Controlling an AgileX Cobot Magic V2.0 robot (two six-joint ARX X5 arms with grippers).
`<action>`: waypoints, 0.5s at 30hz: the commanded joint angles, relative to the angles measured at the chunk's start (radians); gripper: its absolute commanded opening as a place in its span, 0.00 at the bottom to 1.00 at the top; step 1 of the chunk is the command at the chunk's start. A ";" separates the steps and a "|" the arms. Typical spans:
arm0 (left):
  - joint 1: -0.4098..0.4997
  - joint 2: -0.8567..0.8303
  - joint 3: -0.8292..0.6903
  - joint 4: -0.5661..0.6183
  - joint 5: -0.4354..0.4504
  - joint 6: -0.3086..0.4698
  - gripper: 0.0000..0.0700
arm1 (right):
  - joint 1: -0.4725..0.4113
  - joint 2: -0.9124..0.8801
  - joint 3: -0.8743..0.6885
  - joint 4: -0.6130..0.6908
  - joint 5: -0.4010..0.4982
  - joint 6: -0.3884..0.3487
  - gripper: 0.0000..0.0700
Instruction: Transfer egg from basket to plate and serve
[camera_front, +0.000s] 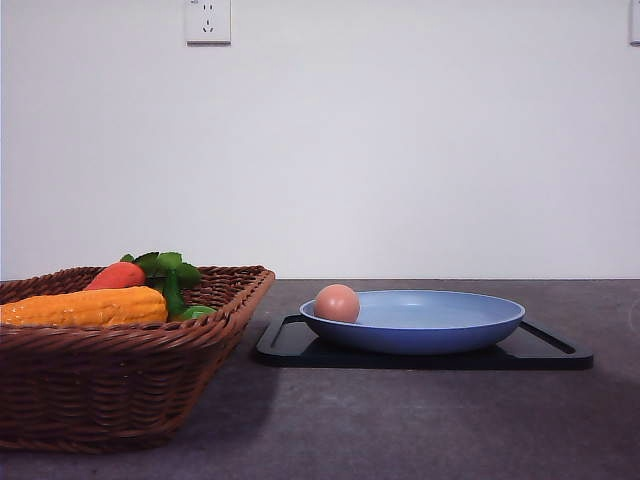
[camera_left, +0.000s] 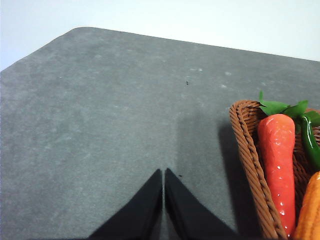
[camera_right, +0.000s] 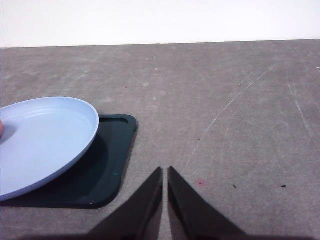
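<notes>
The egg lay in the plate at its left rim, clear of the basket; the plate sat on a black tray; serving seemed the step left, best done by lifting level and slowly so the egg would not roll; the left gripper and right gripper were closed, empty, over bare table.

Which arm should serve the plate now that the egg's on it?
The right, probably. The right gripper, shut and empty, sits beside the black tray holding the plate with the egg. The left gripper, also shut, is over bare table by the basket.
</notes>
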 joint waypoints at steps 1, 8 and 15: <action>0.000 -0.002 -0.014 -0.026 0.001 -0.007 0.00 | 0.001 -0.003 -0.006 0.010 0.001 0.016 0.00; 0.000 -0.002 -0.014 -0.026 0.001 -0.007 0.00 | 0.001 -0.003 -0.006 0.010 0.001 0.016 0.00; 0.000 -0.002 -0.014 -0.026 0.001 -0.007 0.00 | 0.001 -0.003 -0.006 0.010 0.001 0.017 0.00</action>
